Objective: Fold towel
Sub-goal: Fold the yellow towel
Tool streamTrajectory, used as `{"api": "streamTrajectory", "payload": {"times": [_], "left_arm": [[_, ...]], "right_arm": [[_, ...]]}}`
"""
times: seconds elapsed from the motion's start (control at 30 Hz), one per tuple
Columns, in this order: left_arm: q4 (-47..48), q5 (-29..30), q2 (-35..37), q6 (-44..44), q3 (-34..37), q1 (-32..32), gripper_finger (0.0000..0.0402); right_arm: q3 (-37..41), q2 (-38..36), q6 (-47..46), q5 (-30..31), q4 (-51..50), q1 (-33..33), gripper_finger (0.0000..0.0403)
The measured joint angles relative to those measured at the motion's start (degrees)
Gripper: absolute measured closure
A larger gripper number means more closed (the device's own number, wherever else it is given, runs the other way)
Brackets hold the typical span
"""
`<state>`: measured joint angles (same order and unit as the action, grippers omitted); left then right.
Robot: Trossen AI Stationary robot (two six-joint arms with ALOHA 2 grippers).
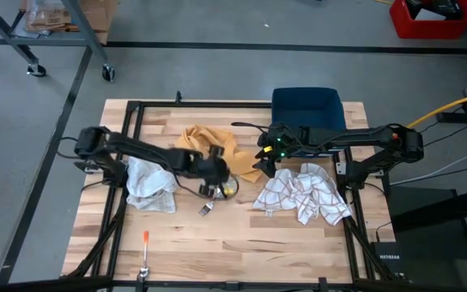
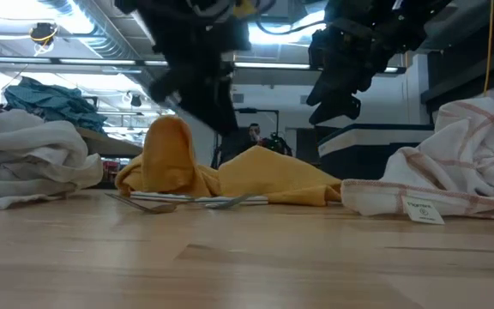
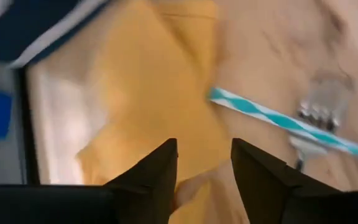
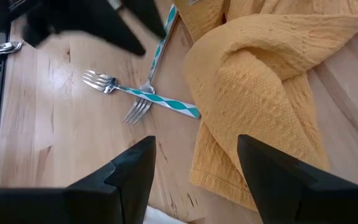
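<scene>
Yellow towel (image 1: 213, 148) lies crumpled mid-surface (image 1: 242, 243), just in front and to the left of the blue bin (image 1: 306, 109), stretching roughly from one arm toward the other. Both arms hang over it: the left end effector (image 3: 204, 165) sits right above a raised fold, fingers parted and empty, while the right end effector (image 4: 194, 165), spread wide and empty, hovers at the towel's opposite edge. The wrist views show forks (image 4: 132, 102) with teal-striped handles beside the cloth.
</scene>
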<state>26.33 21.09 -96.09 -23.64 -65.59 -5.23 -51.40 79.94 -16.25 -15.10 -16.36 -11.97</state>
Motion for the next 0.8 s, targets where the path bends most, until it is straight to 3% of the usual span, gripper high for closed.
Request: {"api": "streamTrajectory", "payload": {"times": [0.23, 0.37, 0.5, 0.8], "left_arm": [[-0.22, 0.74, -6.71, -12.34, 0.01, -3.25, 0.0254], [-0.41, 7.42, -8.91, -16.12, 0.01, -4.30, 0.0257], [-0.37, 11.70, -9.66, -17.18, 0.01, -4.27, 0.0264], [-0.50, 11.90, -9.66, -16.92, 0.03, -2.03, 0.0267]], "right_arm": [[0.00, -0.02, 0.02, 0.01, 0.04, 0.00, 0.0171], [0.00, -0.02, 0.02, 0.01, 0.16, 0.00, 0.0171], [0.00, -0.02, 0.02, 0.01, 0.37, 0.00, 0.0171], [0.00, -0.04, 0.02, 0.01, 0.53, 0.00, 0.0171]]}}
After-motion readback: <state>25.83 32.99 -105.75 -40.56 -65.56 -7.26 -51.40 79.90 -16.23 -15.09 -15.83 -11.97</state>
